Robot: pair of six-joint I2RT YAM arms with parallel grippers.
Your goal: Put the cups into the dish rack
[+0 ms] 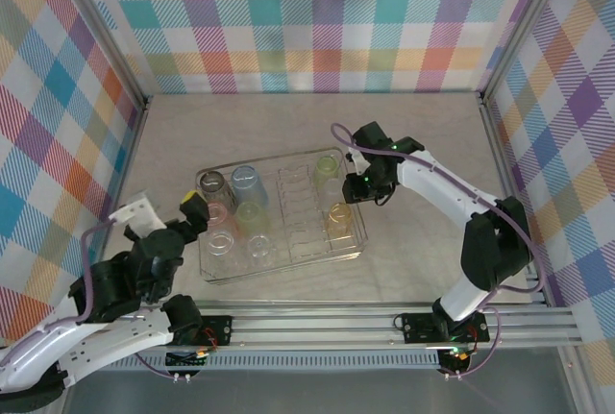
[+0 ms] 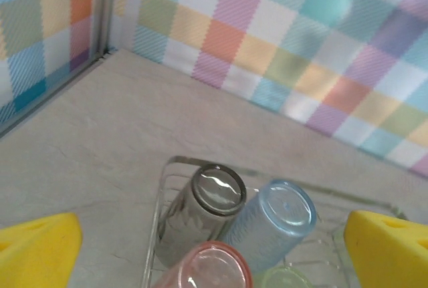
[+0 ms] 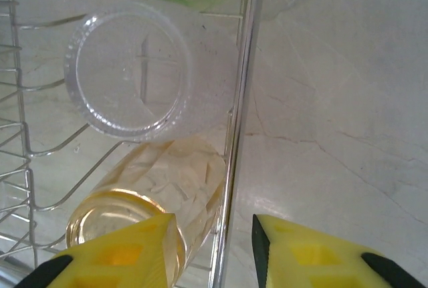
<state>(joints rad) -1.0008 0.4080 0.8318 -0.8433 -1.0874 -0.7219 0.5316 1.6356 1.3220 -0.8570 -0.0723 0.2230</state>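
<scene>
A beige table is enclosed by plaid walls, and the rack is set at its middle. At the rack's left edge the left gripper is poised; its yellow fingers are spread wide and nothing is held between them. In the rack's left part a grey cup and a blue cup are seen at the far side. A pink cup and a pale green cup are placed nearer, and two clear cups at the near side. In the rack's right part a green cup, a clear cup and an orange cup are lined along the right rim. Over that rim the right gripper is poised. Its fingers are parted by a narrow gap, through which the rim wire is seen; nothing is clamped.
</scene>
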